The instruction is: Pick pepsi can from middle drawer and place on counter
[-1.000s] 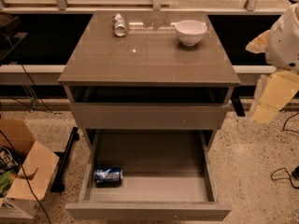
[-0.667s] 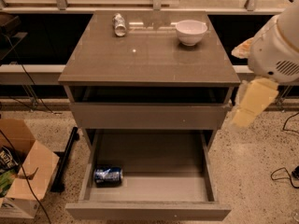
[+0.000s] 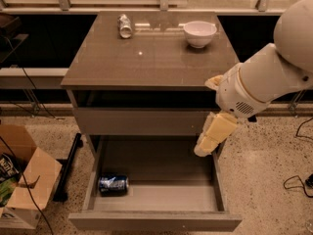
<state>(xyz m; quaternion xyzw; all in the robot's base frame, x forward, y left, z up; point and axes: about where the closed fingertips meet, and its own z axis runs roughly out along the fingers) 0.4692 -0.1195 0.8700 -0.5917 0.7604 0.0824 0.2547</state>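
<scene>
The blue pepsi can (image 3: 113, 184) lies on its side at the left of the open middle drawer (image 3: 161, 199), against the left wall. The glossy grey-brown counter (image 3: 151, 53) tops the cabinet above it. My arm reaches in from the right; the gripper (image 3: 213, 134) hangs pale and cream-coloured over the drawer's right back corner, well right of the can and above the drawer floor. It holds nothing that I can see.
A white bowl (image 3: 199, 33) and a pale silvery can (image 3: 125, 25) lying on its side sit at the back of the counter. An open cardboard box (image 3: 22, 177) stands on the floor at left. Cables (image 3: 298, 180) lie on the floor at right.
My arm has swung left and down, from beside the cabinet's right edge to over the drawer's right side. The can has not moved.
</scene>
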